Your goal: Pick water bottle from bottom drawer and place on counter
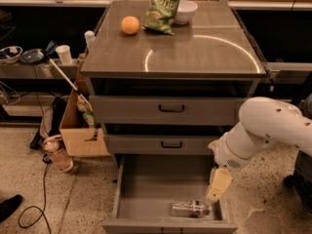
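The water bottle (190,208), small and clear with a pale band, lies on its side at the front right of the open bottom drawer (151,189). My gripper (218,185) hangs from the white arm over the drawer's right side, just above and to the right of the bottle, not touching it. The counter (195,52) is the brushed-steel top of the cabinet, with shiny arc marks.
On the counter stand an orange (130,25), a green chip bag (163,11) and a white bowl (185,11). Two shallower drawers (170,109) with black handles are shut above. A cardboard box (80,130) and a pinkish bottle (58,155) sit left on the floor.
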`<act>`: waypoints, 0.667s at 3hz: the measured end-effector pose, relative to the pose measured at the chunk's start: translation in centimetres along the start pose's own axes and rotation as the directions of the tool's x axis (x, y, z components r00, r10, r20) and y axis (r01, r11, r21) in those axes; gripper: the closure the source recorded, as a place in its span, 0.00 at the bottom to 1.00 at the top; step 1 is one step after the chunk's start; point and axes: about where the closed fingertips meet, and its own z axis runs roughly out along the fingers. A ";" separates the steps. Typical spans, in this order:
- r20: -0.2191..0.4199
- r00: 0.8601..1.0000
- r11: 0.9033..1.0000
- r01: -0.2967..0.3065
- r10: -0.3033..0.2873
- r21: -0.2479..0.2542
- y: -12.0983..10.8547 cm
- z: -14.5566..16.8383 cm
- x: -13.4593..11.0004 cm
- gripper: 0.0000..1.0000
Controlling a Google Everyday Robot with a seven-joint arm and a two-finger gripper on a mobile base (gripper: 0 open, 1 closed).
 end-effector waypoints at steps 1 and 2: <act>-0.010 1.000 0.999 -0.015 0.014 -0.042 0.1 2.1 0.3 0.00; -0.012 1.000 1.000 -0.010 0.010 -0.027 0.5 2.3 0.3 0.00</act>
